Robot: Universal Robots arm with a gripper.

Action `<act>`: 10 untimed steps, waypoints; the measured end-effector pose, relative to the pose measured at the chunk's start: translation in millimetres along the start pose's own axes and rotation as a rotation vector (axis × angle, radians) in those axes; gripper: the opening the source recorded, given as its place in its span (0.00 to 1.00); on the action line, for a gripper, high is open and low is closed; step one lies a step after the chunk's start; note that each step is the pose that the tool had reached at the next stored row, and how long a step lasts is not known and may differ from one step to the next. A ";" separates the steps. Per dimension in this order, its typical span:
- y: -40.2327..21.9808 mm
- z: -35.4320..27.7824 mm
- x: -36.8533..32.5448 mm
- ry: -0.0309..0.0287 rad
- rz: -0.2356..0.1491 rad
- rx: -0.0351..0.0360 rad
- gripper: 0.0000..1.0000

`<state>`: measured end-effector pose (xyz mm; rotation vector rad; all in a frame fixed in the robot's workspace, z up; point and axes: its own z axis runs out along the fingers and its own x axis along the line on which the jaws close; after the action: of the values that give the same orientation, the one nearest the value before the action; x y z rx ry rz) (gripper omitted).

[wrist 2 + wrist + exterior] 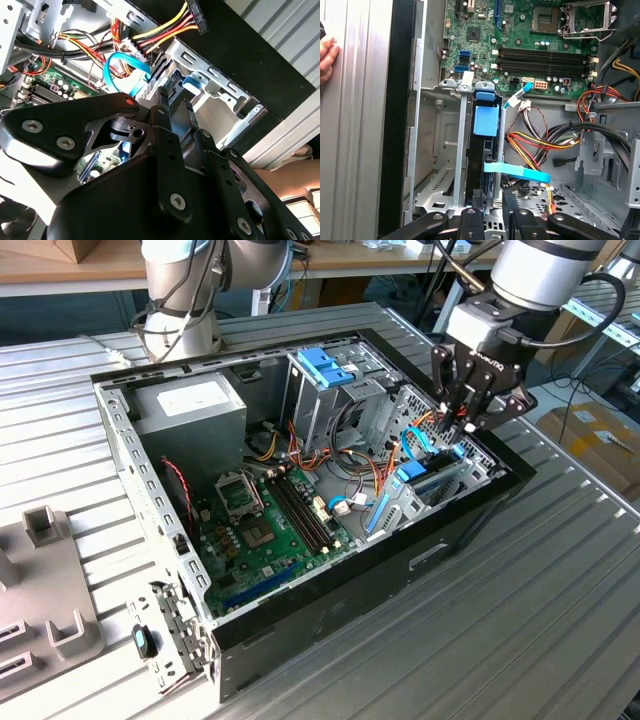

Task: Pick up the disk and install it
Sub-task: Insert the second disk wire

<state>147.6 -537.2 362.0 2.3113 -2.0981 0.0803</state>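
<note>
- The open computer case [300,490] lies on its side on a ribbed metal table [560,570], its black front edge toward the exterior view's right.
- A grey power supply box [190,405] with a white label sits in the far corner of the case, toward the exterior view's left.
- The green motherboard [265,530] covers the case floor; in the first wrist view its memory slots [542,56] run side by side next to the processor socket [545,19].
- A metal drive cage [440,150] stands at the front end of the case, with red, yellow and orange wires [535,142] bundled just beside it.
- The disk [487,135] stands on edge in the cage's slot, its light-blue rail tab at the upper end; how deep it sits is hard to judge.
- The gripper [462,420] hangs directly above the cage and the disk; in both wrist views its black fingers [472,222] stand just above the disk's end, part open with nothing between them.
- A flat blue data cable [517,172] crosses just beside the disk.
- A person's hand [326,57] rests on the table outside the case.
</note>
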 end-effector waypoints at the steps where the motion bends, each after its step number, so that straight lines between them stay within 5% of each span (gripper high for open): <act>1: -1.9 -0.1 -0.7 0.0001 -0.003 0.0002 0.29; 10: -19.5 0.1 -4.6 -0.0004 -0.026 0.0013 0.29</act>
<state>166.5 -530.8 362.0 2.3386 -2.0685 0.0808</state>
